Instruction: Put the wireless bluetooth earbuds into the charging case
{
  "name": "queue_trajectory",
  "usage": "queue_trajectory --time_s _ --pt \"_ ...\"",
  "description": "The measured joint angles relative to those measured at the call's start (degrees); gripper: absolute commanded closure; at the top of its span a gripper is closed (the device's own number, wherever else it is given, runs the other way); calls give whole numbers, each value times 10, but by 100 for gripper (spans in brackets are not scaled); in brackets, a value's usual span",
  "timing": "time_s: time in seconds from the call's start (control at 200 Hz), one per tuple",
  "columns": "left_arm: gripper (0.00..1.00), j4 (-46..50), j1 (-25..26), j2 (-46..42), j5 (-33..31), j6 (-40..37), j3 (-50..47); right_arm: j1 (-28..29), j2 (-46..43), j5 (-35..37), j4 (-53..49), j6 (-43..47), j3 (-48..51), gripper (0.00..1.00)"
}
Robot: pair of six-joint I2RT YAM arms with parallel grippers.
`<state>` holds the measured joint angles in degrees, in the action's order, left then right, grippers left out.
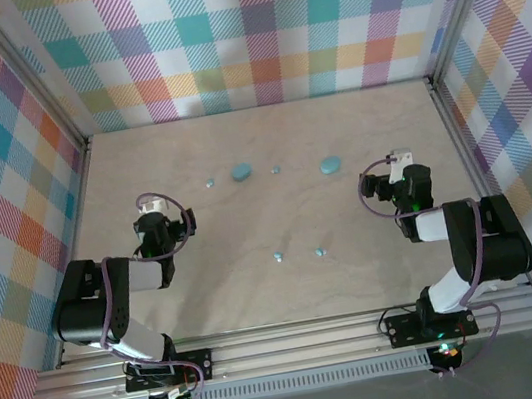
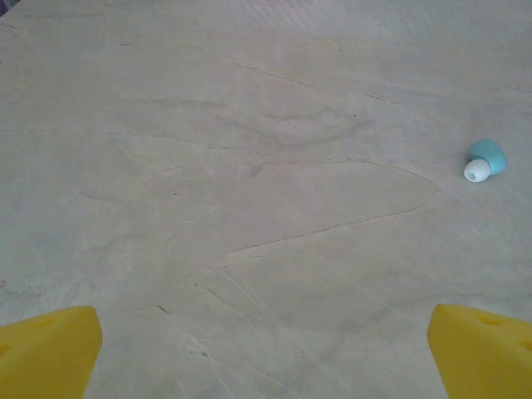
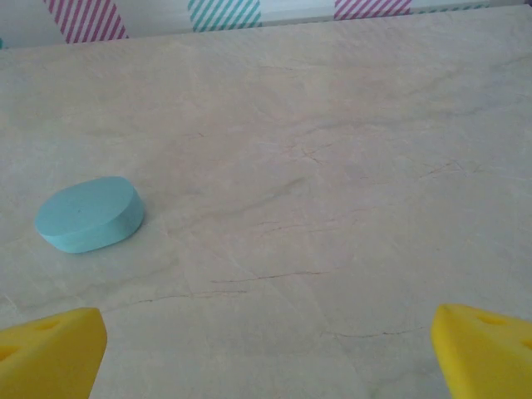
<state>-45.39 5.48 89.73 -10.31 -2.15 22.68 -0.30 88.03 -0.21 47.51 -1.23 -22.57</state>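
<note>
Two teal oval cases lie at the back of the table, one (image 1: 240,172) left of centre and one (image 1: 329,163) to the right. Tiny pale teal earbuds are scattered: one (image 1: 209,182) left of the cases, one (image 1: 276,170) between them, two nearer (image 1: 278,256) (image 1: 321,250). My left gripper (image 1: 151,210) stands open over bare table; its wrist view has an earbud (image 2: 485,158) with a white tip far right, beyond the yellow fingers (image 2: 50,353). My right gripper (image 1: 401,160) is open too, right of a case (image 3: 90,214), with nothing between its jaws.
The pale wooden tabletop (image 1: 280,288) is boxed in by plaid walls at the back and both sides, with metal posts in the far corners. Both arm bases are bolted to the aluminium rail (image 1: 299,341) at the near edge.
</note>
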Motion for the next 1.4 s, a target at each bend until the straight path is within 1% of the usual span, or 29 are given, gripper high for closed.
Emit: queue_trajectory --time_s 1.4 --pt "0 0 0 0 0 0 0 0 0 -10 -2 2 -1 1"
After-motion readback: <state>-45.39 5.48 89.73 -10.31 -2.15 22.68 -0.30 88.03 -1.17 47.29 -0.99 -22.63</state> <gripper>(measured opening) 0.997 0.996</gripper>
